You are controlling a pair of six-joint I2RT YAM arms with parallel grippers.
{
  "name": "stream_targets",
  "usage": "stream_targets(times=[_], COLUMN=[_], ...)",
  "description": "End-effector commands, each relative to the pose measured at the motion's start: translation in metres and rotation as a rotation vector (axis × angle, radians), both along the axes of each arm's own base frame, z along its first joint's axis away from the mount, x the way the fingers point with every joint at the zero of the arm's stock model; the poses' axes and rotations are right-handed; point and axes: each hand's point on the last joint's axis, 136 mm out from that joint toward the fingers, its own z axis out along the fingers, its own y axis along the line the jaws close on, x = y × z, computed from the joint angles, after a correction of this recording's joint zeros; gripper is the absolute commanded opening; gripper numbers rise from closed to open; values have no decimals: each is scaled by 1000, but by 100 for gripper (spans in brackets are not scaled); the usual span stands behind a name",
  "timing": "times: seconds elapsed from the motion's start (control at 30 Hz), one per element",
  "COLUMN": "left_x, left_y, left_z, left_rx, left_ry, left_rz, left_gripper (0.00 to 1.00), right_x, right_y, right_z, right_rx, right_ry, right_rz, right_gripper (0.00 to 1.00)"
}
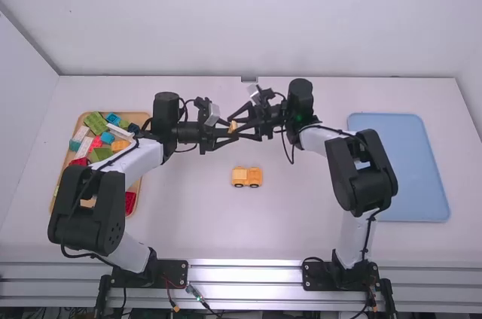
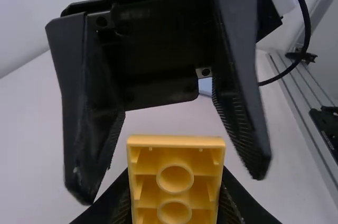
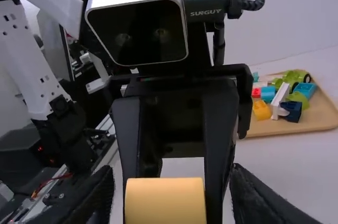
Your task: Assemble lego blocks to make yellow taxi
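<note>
Left gripper [image 1: 227, 132] and right gripper [image 1: 240, 128] meet above the table's middle in the high view, with a small yellow block [image 1: 233, 127] between them. In the left wrist view the left gripper [image 2: 173, 209] is shut on the yellow block [image 2: 176, 152], whose hollow underside shows two round tubes. The right gripper's fingers stand apart on either side of it there. In the right wrist view the right gripper [image 3: 173, 203] is open around the yellow block [image 3: 165, 200], which shows a plain face. A yellow car body [image 1: 247, 177] with dark wheels sits on the table nearer the bases.
At the left, a wooden tray [image 1: 134, 208] holds several coloured blocks, partly under the left arm. A blue tray [image 1: 399, 168] lies at the right, beside the right arm. Bare white table [image 1: 203, 221] surrounds the car body.
</note>
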Motion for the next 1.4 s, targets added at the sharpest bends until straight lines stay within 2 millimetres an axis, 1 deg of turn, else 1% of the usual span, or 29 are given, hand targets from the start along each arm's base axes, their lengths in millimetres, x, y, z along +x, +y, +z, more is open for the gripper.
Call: stream_targets(times=[0.0,0.1,0.2,0.33,0.43,0.53,0.8,0.87,0.9,0.93,0.97,1.0,1.07,1.1,1.13,1.17,1.2,1.23,1.3,1.37], left_x=[0,0,2,2,2,2,3,3,3,3,3,3,4,4,4,4,4,4,4,3], left_y=[-1,-1,-1,-1,-1,-1,-1,-1,-1,-1,-1,-1,-1,-1,-1,-1,-1,-1,-1,-1], left_z=[4,5,7,8,9,9,10,10,10,10,10,10,10,10,10,10,10,10,10,9], left_rx=[-11,-14,-20,-20,-21,-21,-21,-21,-21,-21,-21,-21,-22,-22,-22,-21,-21,-19,-17,-17], left_ry=[-4,-14,-11,-20,-20,-20,-32,-32,-31,-32,-33,-33,-38,-39,-39,-40,-41,-51,-53,-48], left_rz=[-15,-17,-12,-12,-14,-14,-12,-11,-12,-11,-11,-11,-11,-11,-11,-11,-11,-13,-13,-13], left_gripper=[2,2,2,2,2,2,2,3,5,8,15,19,41,43,51,65,70,99,99,99], right_x=[6,6,5,7,5,4,6,6,6,6,6,6,6,6,6,6,6,6,10,10], right_y=[2,1,2,1,3,3,2,2,2,2,2,2,2,2,2,2,2,2,3,3], right_z=[1,1,1,1,1,1,1,1,1,1,1,1,1,1,1,1,1,1,1,1], right_rx=[4,4,4,3,4,4,4,4,4,4,4,4,3,3,3,4,4,4,2,3], right_ry=[-12,-12,-13,-10,-13,-13,-12,-12,-12,-12,-11,-11,-11,-10,-10,-12,-13,-12,-10,-11], right_rz=[-5,-8,-4,-9,-3,-2,-6,-6,-6,-6,-6,-6,-6,-6,-6,-7,-7,-9,-34,-33], right_gripper=[51,49,45,43,39,33,30,29,28,28,28,28,28,28,28,28,28,28,28,28])
